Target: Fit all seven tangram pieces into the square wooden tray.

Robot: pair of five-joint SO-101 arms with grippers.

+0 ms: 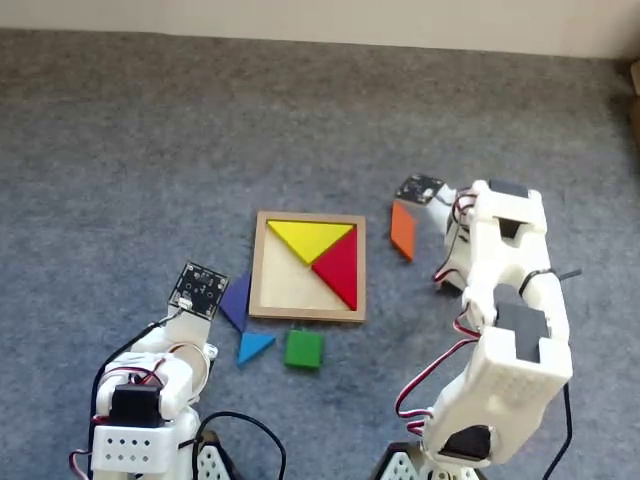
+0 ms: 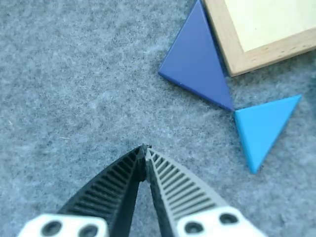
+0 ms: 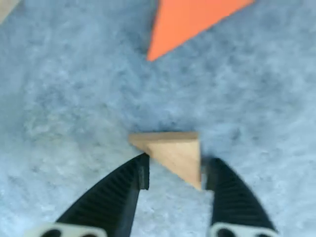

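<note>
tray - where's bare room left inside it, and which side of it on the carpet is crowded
Inside the tray, the near-left half is bare wood, bordered by the yellow triangle and red triangle. The carpet beyond its far edge is free. Crowded: its near-left corner, where the dark blue triangle, light blue triangle and green square sit.

Grey carpet (image 1: 120,150) w/ pale wall (image 1: 300,18) (far edge)

The high view looks down from overhead, with the wooden tray (image 1: 256,265) at frame centre. The left wrist view, low and close, shares the tray's corner and the dark blue triangle (image 2: 197,64). The right wrist view, even closer, shares the orange piece (image 3: 192,19) beyond a plain wood triangle (image 3: 175,153).
</note>
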